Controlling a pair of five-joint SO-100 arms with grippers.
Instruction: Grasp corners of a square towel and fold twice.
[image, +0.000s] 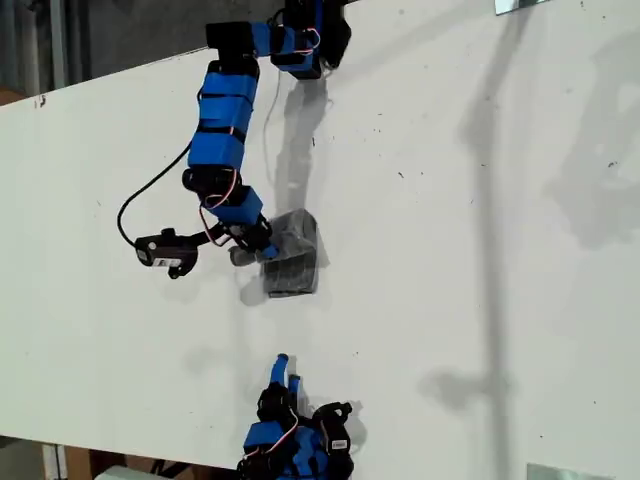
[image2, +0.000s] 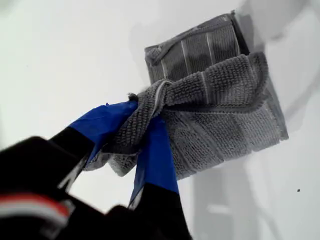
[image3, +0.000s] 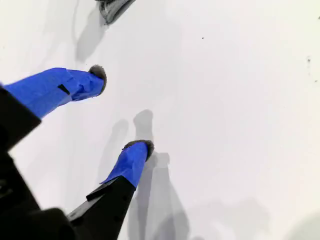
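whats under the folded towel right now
Only the white table shows around the towel; its layers hide anything beneath. My first gripper pinches one bunched edge, with that side lifted.

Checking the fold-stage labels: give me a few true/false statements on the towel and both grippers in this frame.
1. My first gripper is shut on the towel. True.
2. The towel lies spread flat in one layer. False: it is folded into a small bundle, with one bunched part pinched between the fingers.
3. My second gripper holds a towel corner. False: it is open and holds nothing, apart from the towel.
4. In the exterior view the towel lies near the middle of the white table. True.
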